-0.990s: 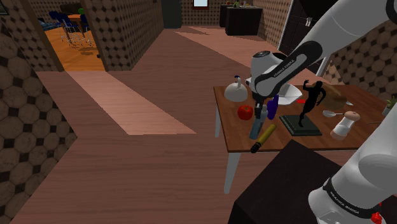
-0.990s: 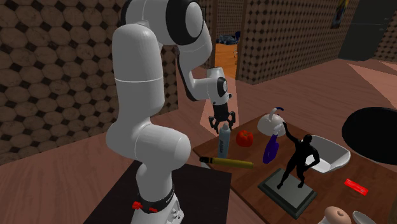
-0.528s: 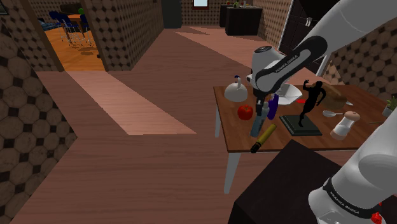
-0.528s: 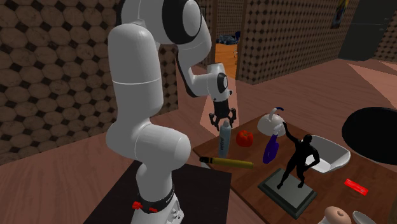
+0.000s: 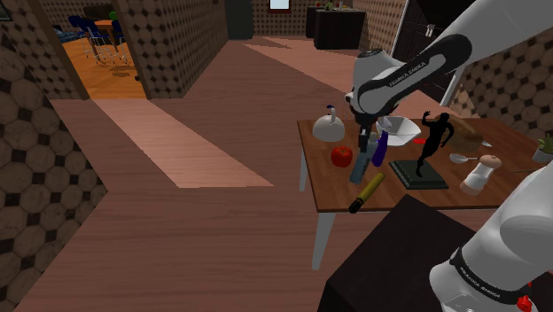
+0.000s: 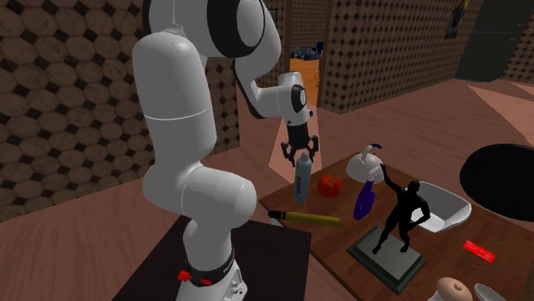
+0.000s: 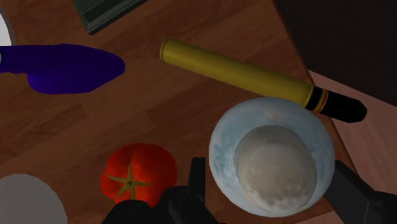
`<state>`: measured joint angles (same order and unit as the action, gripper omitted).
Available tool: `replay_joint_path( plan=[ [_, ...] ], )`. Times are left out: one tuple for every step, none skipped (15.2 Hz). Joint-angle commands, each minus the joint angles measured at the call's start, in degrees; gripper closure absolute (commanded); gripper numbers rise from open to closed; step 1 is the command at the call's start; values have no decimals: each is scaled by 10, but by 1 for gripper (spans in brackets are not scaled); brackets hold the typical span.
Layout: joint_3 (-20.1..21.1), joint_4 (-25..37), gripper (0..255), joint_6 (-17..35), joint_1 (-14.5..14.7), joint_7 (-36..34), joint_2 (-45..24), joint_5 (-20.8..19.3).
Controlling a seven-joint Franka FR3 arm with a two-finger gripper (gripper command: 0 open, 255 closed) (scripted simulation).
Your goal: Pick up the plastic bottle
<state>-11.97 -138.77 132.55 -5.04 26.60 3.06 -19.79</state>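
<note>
Pale blue-grey bottle [image 7: 272, 156] is held upright just above the surface near its edge, between the tomato [image 7: 137, 173] and the yellow roller [image 7: 238, 73]. The black pincer [image 6: 299, 159] looks clamped around its top. Grasp done; lifting barely begun.

a brown wooden table [image 5: 324, 182] on pale legs stands on a reddish plank floor [image 5: 195, 239]. beside the table lies a paler strip of floor [image 5: 168, 142]. beyond the table rise walls [image 5: 173, 44] patterned in dark brown diamonds, and a doorway [image 5: 102, 53] opens onto an orange-floored room with blue chairs [image 5: 91, 34]. far behind the table a dark cabinet [image 5: 339, 27] stands near a bright window [image 5: 280, 3].
</note>
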Motion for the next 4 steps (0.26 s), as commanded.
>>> replay_joint_path(
  plan=[
    [1,5,255,-17,0,4,12,2],
    [1,8,255,-25,1,6,17,3],
    [1,8,255,-26,1,7,18,3],
    [1,8,255,-26,1,7,18,3]
  ],
)
